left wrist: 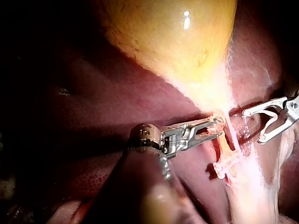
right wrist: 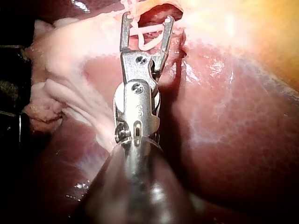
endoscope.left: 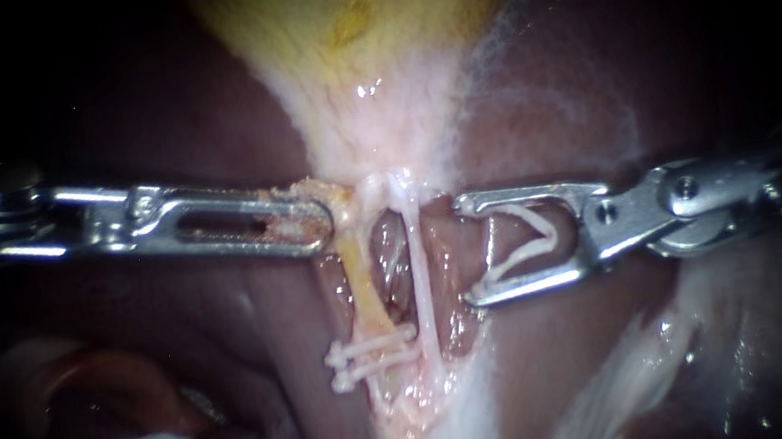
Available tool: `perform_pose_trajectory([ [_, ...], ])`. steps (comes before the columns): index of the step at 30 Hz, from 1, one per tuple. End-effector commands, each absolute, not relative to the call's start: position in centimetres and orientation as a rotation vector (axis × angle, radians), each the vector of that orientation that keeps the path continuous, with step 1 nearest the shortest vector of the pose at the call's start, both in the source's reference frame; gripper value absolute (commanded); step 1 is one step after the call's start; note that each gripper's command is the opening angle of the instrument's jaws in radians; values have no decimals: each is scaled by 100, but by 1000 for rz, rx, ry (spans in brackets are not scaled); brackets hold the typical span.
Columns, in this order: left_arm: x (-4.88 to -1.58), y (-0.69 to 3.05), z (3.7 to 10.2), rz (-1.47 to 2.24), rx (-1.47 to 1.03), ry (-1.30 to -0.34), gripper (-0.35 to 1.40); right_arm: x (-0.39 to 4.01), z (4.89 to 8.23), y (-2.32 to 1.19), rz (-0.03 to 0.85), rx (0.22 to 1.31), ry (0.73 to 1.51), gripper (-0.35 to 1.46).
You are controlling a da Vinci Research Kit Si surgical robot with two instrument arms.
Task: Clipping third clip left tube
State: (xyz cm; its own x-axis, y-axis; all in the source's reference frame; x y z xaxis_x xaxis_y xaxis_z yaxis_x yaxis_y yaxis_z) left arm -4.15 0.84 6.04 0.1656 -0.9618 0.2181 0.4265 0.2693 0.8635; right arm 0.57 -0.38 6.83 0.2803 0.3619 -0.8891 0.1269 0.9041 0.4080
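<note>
In the endoscope view the slim steel left instrument enters from 9 o'clock, its slotted jaws clamped on the top of the thin yellowish left tube, which bears two white plastic clips toward 6 o'clock. The steel right instrument, from 3 o'clock, holds an open white V-shaped clip in wide-spread jaws, clear of that tube. The left wrist view shows this grip at the narrow end of the glossy yellow gallbladder, and the right wrist view shows the spread jaws cradling the loaded clip over dark red liver.
</note>
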Motion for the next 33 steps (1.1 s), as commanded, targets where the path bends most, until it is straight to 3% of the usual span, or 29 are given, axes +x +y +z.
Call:
perform_pose_trajectory([
  [1, -416, 83, 604, -1131, 743, -901, -35, 61, 685, -40, 163, 449, 1285, 50],
  [14, -423, 81, 600, -1124, 734, -904, -35, 114, 726, -65, 170, 503, 1265, 49],
  [21, -425, 82, 600, -1125, 734, -903, -35, 139, 731, -66, 185, 561, 1266, 48],
  [33, -424, 86, 607, -1122, 736, -904, -35, 159, 730, -53, 329, 675, 1376, 45],
])
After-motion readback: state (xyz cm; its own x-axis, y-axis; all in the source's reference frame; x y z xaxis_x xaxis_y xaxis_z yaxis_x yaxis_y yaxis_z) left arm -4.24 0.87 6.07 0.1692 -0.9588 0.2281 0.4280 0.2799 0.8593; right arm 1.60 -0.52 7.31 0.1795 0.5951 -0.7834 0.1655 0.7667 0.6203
